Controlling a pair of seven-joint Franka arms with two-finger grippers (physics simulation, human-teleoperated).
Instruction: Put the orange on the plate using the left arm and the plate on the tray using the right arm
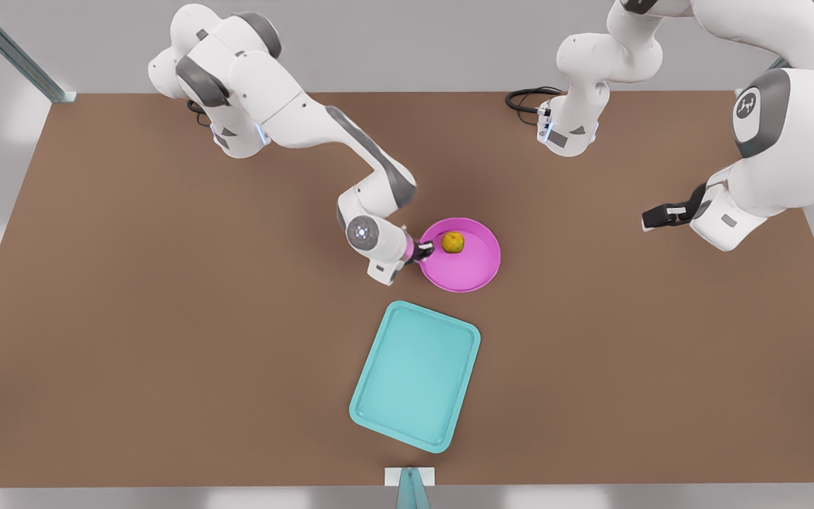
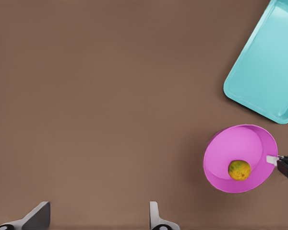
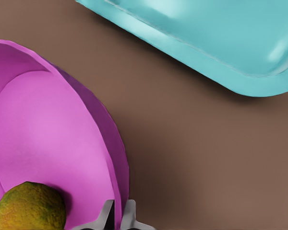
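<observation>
- Orange (image 1: 453, 242), bumpy, sits in the pink plate (image 1: 474, 272) on the brown table (image 1: 131, 318).
- Right gripper (image 1: 426, 249) pinches the plate's rim; right wrist view shows fingers (image 3: 105, 216) straddling the rim.
- Left gripper (image 2: 96, 218) hangs wide apart, well away.
- Teal tray (image 1: 414, 375) lies near, apart.

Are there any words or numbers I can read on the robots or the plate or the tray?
No readable words or numbers anywhere.
A small white logo mark on the grey round cap of the arm at the front view's right: a sign, not letters I can read.
The plate, orange and tray carry no text.
</observation>
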